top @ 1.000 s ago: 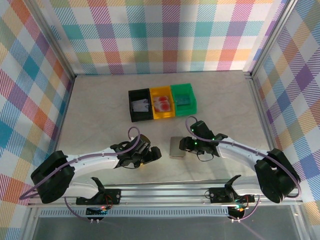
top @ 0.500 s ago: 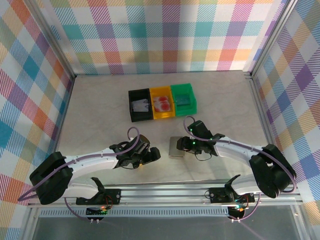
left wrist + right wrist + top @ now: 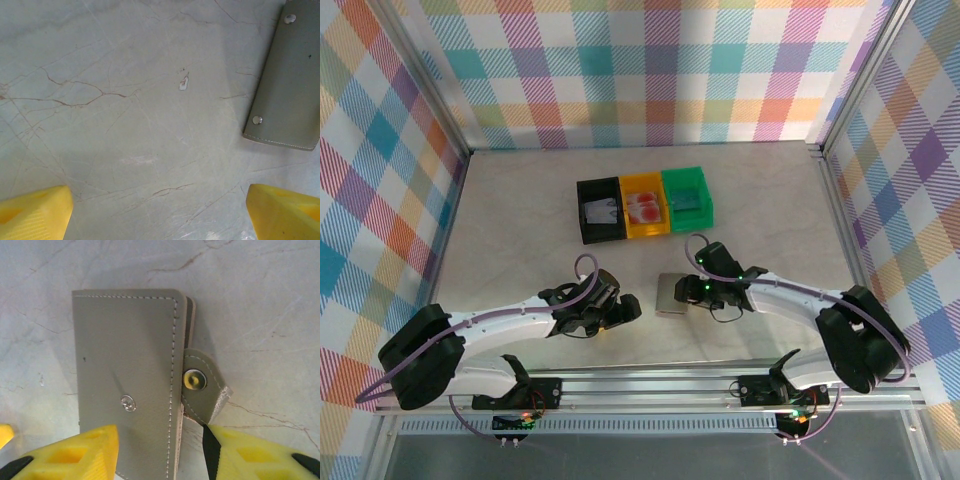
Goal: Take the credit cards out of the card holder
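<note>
Card holder (image 3: pixel 670 295), overhead: folded flat on table (image 3: pixel 520 220), right gripper (image 3: pixel 688 291) over it, left gripper (image 3: pixel 630 308) nearby. Left wrist: jaws wide, empty; holder at upper right. Right wrist: jaws half-spread above holder's near end, clamping nothing; snap tab (image 3: pixel 200 385) loose. Risk: fingers closing on cover, not tab, likely shove holder aside unopened.
</note>
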